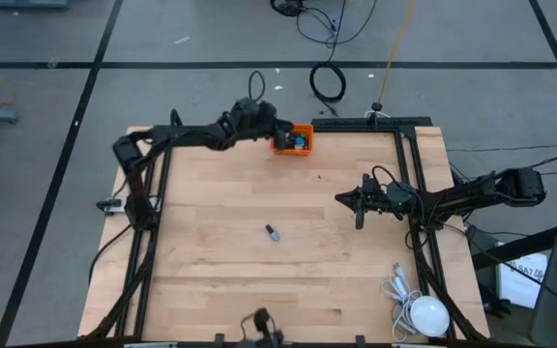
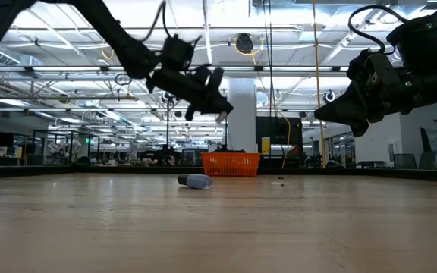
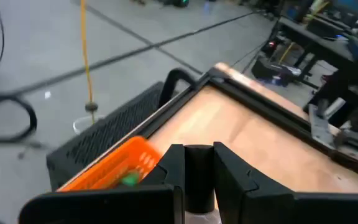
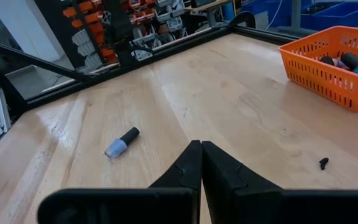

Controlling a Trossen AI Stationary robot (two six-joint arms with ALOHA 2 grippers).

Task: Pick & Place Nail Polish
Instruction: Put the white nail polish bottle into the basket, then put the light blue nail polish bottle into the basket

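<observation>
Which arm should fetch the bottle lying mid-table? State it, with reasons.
Right, probably. The right gripper is shut on nothing and faces the lone nail polish bottle. The left gripper is over the orange bin, shut on a bottle.

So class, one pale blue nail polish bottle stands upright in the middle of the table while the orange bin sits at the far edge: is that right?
Not quite. The nail polish bottle lies on its side, as the right wrist view shows; the low view agrees. The rest holds: it is mid-table, and the orange bin sits at the far edge.
</observation>
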